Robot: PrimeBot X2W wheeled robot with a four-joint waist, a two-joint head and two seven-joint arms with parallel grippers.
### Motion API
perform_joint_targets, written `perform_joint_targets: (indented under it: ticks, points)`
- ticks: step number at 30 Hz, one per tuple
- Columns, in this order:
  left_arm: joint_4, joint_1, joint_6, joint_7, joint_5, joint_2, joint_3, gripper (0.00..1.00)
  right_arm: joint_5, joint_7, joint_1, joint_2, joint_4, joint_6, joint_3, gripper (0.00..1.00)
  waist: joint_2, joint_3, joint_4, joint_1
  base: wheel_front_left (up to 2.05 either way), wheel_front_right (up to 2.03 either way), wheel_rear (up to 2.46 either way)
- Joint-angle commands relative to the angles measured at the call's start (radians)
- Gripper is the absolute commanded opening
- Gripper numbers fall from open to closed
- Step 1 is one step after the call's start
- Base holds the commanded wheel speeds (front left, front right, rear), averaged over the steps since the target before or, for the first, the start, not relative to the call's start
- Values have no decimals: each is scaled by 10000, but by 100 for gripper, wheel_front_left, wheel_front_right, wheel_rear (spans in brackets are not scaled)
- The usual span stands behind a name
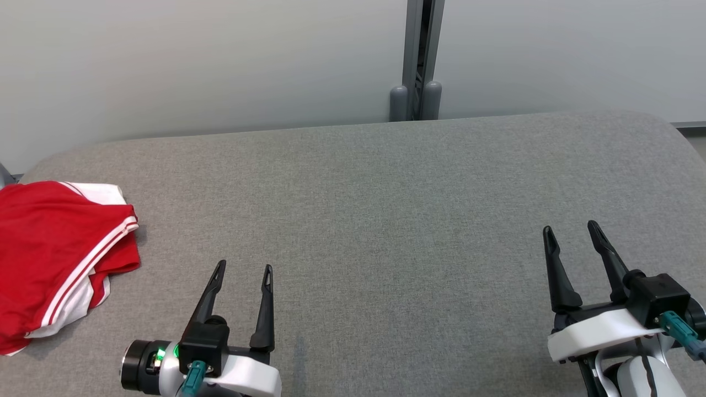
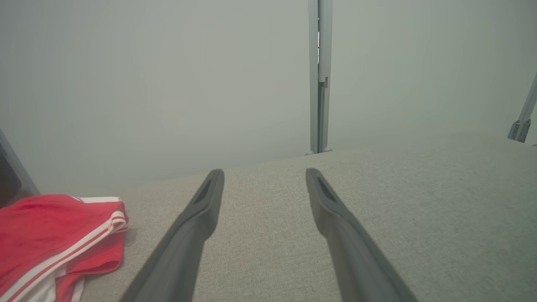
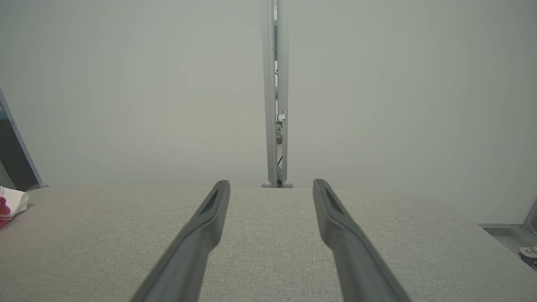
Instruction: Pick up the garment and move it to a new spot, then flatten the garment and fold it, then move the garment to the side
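Grey woven fabric covers a wide tabletop (image 1: 386, 182) with rounded far corners, seen from above and just behind the robot's two arms. Behind it stands a plain pale wall (image 1: 220, 55), split by an upright grey metal post (image 1: 420, 55) whose two rounded feet sit just past the tabletop's far edge.

The garment (image 1: 49, 248) lies at the far left of the tabletop, partly cut off by the left edge of the head view. It is bright red with white stripes along its hems and a white panel, and it rests in a loose, slightly rumpled folded stack. In the left wrist view it appears at the lower left, lying on the grey fabric. In the right wrist view a small corner of it shows at the far left edge.

The left gripper (image 1: 244, 267) is at the lower left of the head view, to the right of the garment and apart from it. Its two long dark fingers (image 2: 197, 218) are spread wide with nothing between them, pointing toward the wall. A small green light (image 1: 160, 353) glows on its wrist. The right gripper (image 1: 571, 227) is at the lower right, well apart from the garment, its fingers likewise spread and empty. Neither gripper touches the tabletop.
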Motion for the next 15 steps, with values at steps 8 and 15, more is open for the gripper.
perform_joint_targets:
  ticks: [8, 15]
  points:
    - [91, 26, -77, -64, 52, 1, 95, 100, 211, -34, -81, -82, 27, -3, -3, 100, 0, 10, -20, 0, 0, 0, 0]
    - [130, -20, -86, -62, 25, -5, 123, 100, 241, -34, -72, -81, 59, -3, -21, 100, 0, -3, 7, 0, 0, 0, 0]
